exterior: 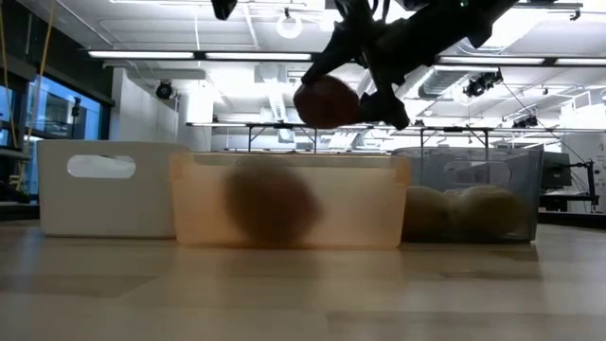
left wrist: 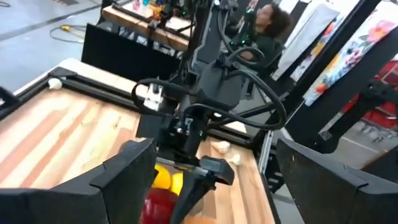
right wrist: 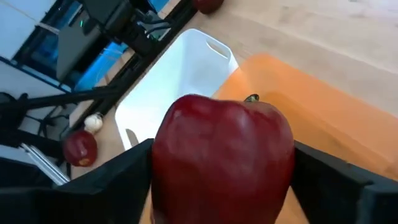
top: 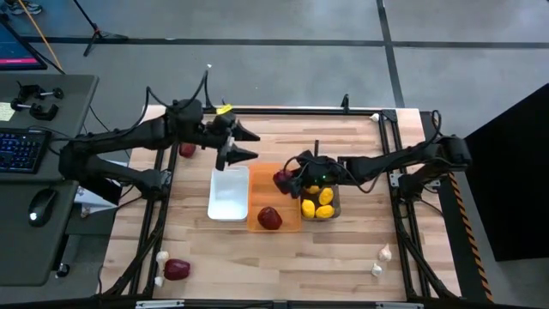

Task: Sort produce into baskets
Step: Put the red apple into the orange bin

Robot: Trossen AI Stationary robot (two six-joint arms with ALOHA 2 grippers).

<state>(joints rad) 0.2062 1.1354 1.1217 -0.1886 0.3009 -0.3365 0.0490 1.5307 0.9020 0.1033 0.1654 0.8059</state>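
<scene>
Right tool (top: 286, 179), frame centre, releases a red fruit (right wrist: 224, 158) held across its middle: firm, smooth, likely slippery; left tool (top: 244, 144) spread.

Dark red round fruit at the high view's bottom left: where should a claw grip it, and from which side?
Grip the dark red round fruit across its middle, straight from above: it lies free on the wooden table, whitish bulbs beside it. The open left claw is free; the right claw is letting go of a second red fruit.

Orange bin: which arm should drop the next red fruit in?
Right. The right gripper is letting go of a red fruit above the orange bin. The left gripper is open and empty, beyond the white bin.
</scene>
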